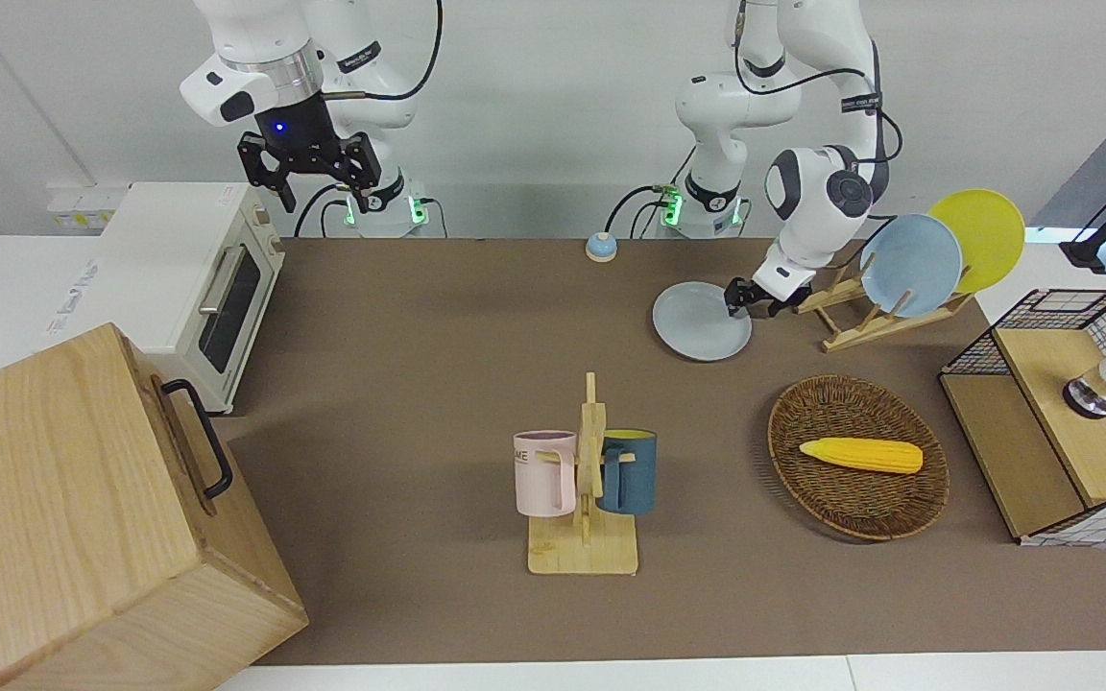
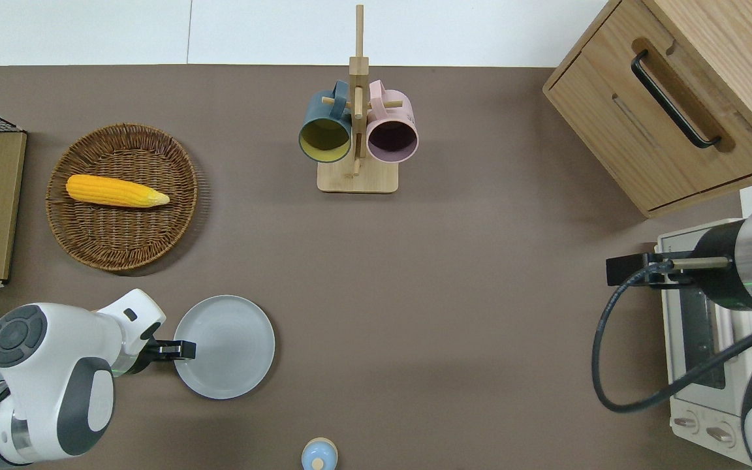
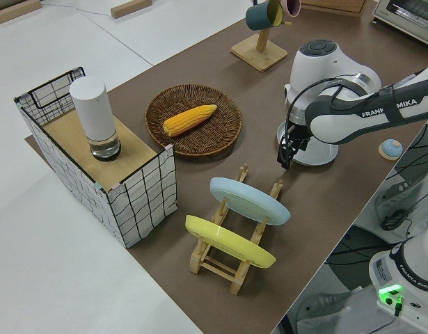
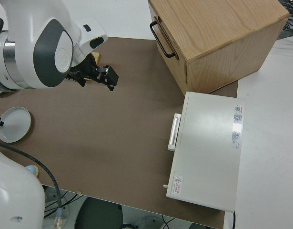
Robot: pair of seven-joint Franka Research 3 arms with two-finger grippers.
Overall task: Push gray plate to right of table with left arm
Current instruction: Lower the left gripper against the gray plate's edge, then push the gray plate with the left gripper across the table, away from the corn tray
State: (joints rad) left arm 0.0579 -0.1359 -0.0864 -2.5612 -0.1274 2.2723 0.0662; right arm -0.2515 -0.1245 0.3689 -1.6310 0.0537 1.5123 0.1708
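You are working low at the left arm's end of the table (image 2: 454, 294), close in to the robots. Your left gripper (image 2: 183, 349) is sitting at the rim of the gray plate (image 2: 229, 346), on the edge that faces the left arm's end. Its dark fingers are still mostly open and just starting to close, though I cannot tell for certain whether they are touching the rim. The right gripper (image 1: 308, 163) is parked with its fingers spread.

The plate is lying flat on the brown surface, nearer to the robots than the wicker basket (image 2: 125, 196) with the corn (image 2: 116, 190) in it, and beside the wooden rack (image 1: 860, 317) holding the light-blue plate (image 1: 910, 264) and the yellow plate (image 1: 980, 238).

My read on handling: you are dealing with something light, stiff and smooth-bottomed, so it should be sliding easily on this matte top (maybe too easily). No need to grasp it. You are best placed pressing the fingertip low against the outside of the raised rim, in line with the plate's centre; off-centre contact will likely be spinning it rather than carrying it toward the right arm's end.

Farther out, the mug stand (image 2: 358, 130) is standing mid-table, well apart from the plate's path.
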